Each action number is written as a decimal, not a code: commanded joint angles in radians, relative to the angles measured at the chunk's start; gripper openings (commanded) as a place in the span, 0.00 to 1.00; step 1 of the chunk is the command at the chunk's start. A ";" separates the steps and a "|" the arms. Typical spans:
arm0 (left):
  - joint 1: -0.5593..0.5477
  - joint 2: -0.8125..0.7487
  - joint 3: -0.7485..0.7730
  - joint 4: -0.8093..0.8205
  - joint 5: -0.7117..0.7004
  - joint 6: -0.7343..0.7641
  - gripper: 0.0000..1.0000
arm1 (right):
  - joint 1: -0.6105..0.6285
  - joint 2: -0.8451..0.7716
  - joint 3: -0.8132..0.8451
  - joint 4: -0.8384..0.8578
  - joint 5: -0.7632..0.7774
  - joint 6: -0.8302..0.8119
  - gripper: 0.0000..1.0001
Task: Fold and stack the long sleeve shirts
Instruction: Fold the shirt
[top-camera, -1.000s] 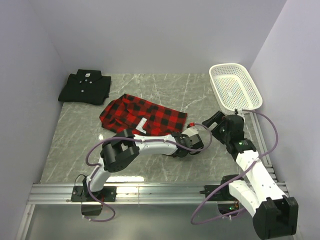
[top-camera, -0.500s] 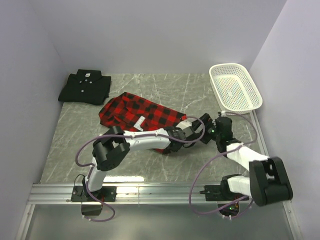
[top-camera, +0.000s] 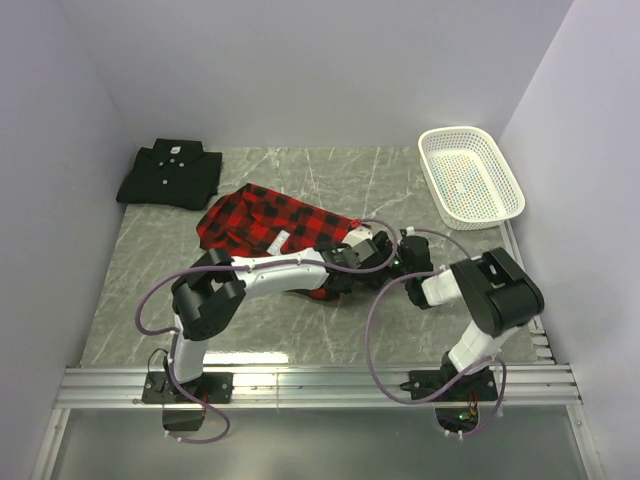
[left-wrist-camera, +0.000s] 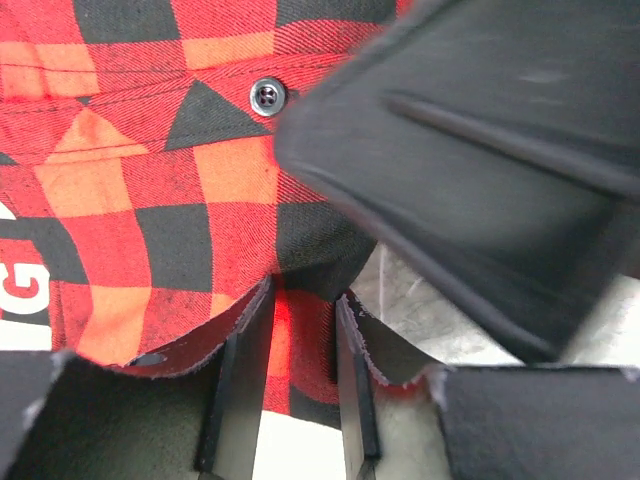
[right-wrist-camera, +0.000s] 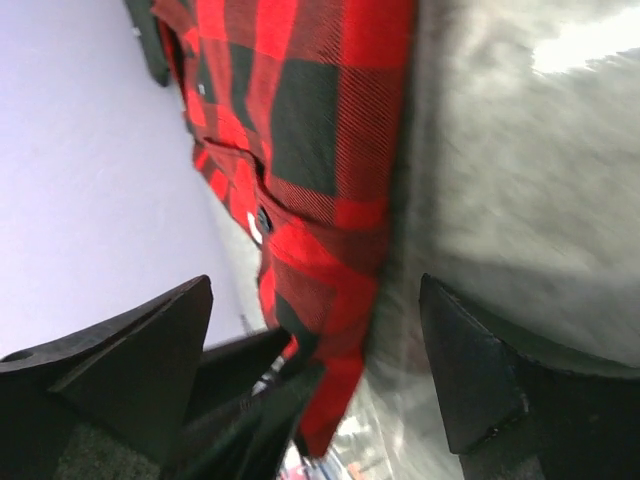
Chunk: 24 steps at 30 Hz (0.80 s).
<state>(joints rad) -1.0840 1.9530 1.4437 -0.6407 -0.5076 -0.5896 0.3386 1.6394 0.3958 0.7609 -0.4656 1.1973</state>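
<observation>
The red-and-black plaid shirt (top-camera: 268, 222) lies spread at the table's middle, white letters showing; it fills the left wrist view (left-wrist-camera: 150, 180). My left gripper (top-camera: 362, 256) is part open around a fold of its right edge (left-wrist-camera: 302, 330). My right gripper (top-camera: 397, 250) is open and low at the same edge, its fingers (right-wrist-camera: 500, 380) either side of the plaid corner (right-wrist-camera: 340, 240), close to the left gripper. One right finger (left-wrist-camera: 480, 150) looms in the left wrist view. The black collared shirt (top-camera: 170, 175) lies folded at the back left.
A white mesh basket (top-camera: 470, 175) stands at the back right by the wall. The grey marble table (top-camera: 140, 290) ends in a metal rail at the front. Both arms and their cables cross the table's middle right.
My left gripper has moved back and left with the plaid edge in it. My right arm has swung down and left, bringing its open gripper up to that edge.
</observation>
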 joint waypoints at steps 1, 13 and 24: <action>0.013 -0.063 -0.015 0.053 0.038 -0.019 0.37 | 0.042 0.101 0.034 0.141 0.005 0.079 0.88; 0.113 -0.206 -0.173 0.145 0.171 -0.111 0.66 | 0.059 0.260 0.109 0.253 0.053 0.105 0.15; 0.366 -0.526 -0.328 0.159 0.310 -0.118 0.77 | -0.068 0.112 0.354 -0.579 -0.191 -0.527 0.00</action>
<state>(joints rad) -0.7872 1.5253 1.1278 -0.5129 -0.2264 -0.7197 0.3279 1.8168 0.6678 0.5312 -0.5602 0.9943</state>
